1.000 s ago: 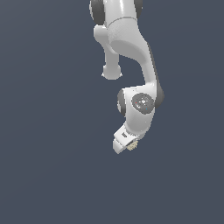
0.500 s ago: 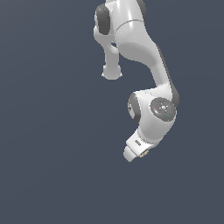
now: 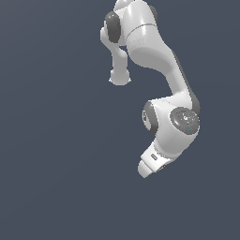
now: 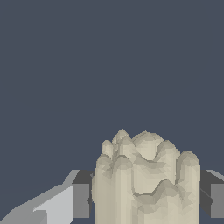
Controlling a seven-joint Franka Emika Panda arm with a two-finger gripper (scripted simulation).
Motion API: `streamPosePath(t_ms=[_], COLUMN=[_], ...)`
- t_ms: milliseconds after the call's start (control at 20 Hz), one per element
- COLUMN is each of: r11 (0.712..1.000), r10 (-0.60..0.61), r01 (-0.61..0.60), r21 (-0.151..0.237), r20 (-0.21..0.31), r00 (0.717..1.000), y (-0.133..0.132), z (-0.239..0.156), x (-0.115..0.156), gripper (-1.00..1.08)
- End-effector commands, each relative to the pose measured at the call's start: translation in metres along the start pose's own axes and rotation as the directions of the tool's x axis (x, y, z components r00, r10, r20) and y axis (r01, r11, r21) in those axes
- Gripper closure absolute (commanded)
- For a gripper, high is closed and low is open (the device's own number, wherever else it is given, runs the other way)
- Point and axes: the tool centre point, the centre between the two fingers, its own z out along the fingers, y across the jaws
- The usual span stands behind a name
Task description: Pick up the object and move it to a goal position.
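Carrying a knobbly cream lump (image 4: 144, 179) clamped in the gripper (image 4: 146, 199).
The lump is pinched between the dark pads (image 4: 81, 199), seemingly so it can be carried to the goal; the gripper sits at five o'clock in the exterior view, where the lump is hidden.

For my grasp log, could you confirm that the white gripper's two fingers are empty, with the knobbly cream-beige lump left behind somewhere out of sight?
Not quite. The wrist view shows the knobbly cream-beige lump sitting between the white gripper's two fingers, so they are not empty. In the exterior view the lump cannot be seen at the gripper.
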Motion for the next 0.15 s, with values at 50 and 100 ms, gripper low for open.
streamPosePath(t_ms=[50, 100], r11=[1.0, 1.0], r10=[0.0, 0.0], r01=[0.0, 0.0], r21=[0.0, 0.0], r20=[0.0, 0.0], r00=[1.0, 1.0], y=[0.0, 0.0], z=[-0.0008, -0.0009], x=[0.0025, 0.0026], gripper=[1.08, 1.08])
